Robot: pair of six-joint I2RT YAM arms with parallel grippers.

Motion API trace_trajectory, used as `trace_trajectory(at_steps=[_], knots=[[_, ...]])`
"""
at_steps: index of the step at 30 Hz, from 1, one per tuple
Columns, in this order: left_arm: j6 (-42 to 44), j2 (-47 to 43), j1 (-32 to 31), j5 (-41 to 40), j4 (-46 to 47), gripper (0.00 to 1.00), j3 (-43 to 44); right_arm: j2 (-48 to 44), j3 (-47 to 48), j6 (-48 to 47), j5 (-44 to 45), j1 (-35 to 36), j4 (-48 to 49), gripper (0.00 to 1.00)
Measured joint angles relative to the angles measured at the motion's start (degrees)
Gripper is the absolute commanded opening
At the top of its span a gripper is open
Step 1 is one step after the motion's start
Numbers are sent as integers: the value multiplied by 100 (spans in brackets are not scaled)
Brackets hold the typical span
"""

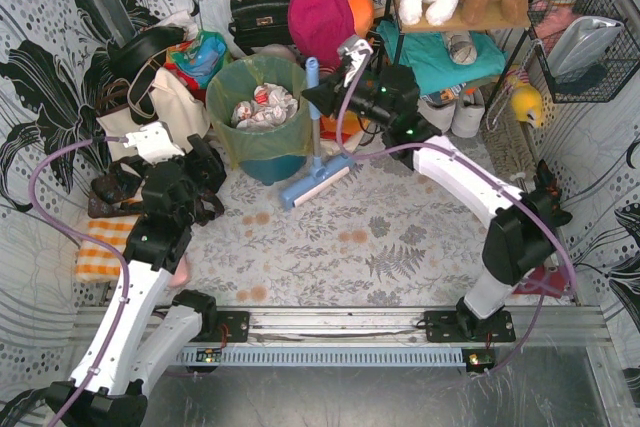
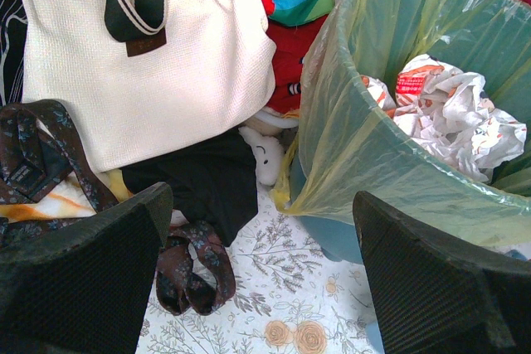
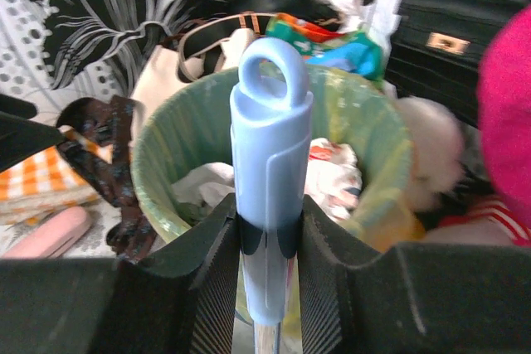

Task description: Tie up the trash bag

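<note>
The trash bag (image 1: 262, 139) is thin yellow-green plastic lining a teal bin (image 1: 268, 169) at the back centre, its mouth open over crumpled white paper (image 1: 262, 105). My right gripper (image 1: 320, 97) is at the bin's right rim, shut on the upright light-blue handle (image 3: 270, 122) of a floor wiper; the bag (image 3: 357, 113) lies behind it. To the left of the bin, high over the floor, my left gripper (image 2: 261, 205) is open and holds nothing. The bag's side (image 2: 365, 147) hangs just ahead of its right finger (image 2: 431, 279).
The wiper's blue head (image 1: 318, 184) rests on the floor right of the bin. A cream tote (image 2: 141, 80), dark patterned straps (image 2: 187, 267) and black cloth lie left of it. Behind stand a black handbag (image 1: 258, 17), a magenta bag (image 1: 320, 12) and a toy shelf (image 1: 470, 22).
</note>
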Motion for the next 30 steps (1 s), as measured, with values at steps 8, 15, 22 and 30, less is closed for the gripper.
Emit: trace_trajectory(at_steps=[8,15,22,30], knots=[[0,63,0,-2,-4,98,0,-874,-566,2,400,-1399,-459,4],[0,63,0,0,-4,98,0,-1032,-581,-195,623,-2763,-903,2],[0,68,0,-2,-4,98,0,-1032,-341,-586,763,-3407,-1458,1],[0,96,0,0,-4,98,-9,-964,-258,-949,944,-3777,-1639,2]])
